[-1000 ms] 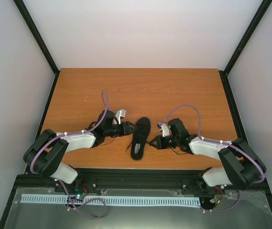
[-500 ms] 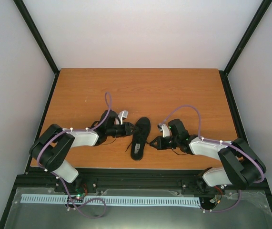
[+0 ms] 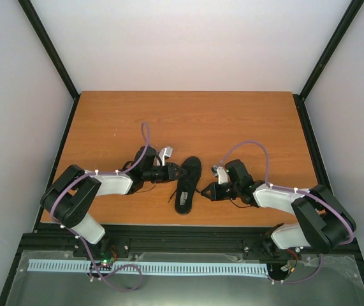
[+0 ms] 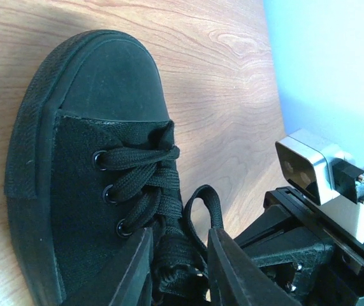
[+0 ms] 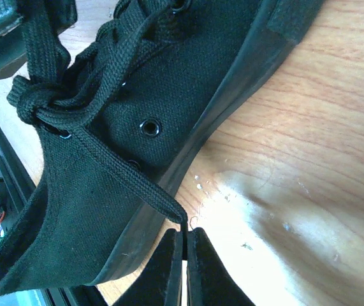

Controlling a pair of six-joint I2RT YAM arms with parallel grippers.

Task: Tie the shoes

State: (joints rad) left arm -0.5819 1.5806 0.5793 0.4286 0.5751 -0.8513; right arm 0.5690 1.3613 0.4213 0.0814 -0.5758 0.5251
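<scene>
Right fingers [image 5: 172, 268]: pressed together, pinching the lace end [image 5: 169, 210] just beside the sole, low over the bench [image 3: 232, 121]. The strand runs from the pinch up to the knot [image 5: 35, 102] by the top eyelets. Judgement: held this way to put tension on one strand while the other arm works.

Left fingers [image 4: 134, 274]: narrowed to either side of the lace bundle above the tongue, with a small loop [image 4: 201, 204] standing just ahead of them. Lace fills the gap. Cannot tell whether they bite or merely straddle. Judgement: placed to take the loop or the second strand.

Shoe [image 3: 188, 185]: on its sole between the two arms, toe toward the far side, heel toward the bases and close to the bench's near edge.

Room: little margin behind the heel, so a pull toward the bases risks dragging the shoe to that edge. Bare wood shows beyond the toe and outward on both sides, so sideways pulls look safer. The right arm's wrist camera [image 4: 315, 172] sits just past the shoe from the left fingers. The arms are near each other, so crossing moves need care. The right fingers ride close to the bench: watch for scraping.
</scene>
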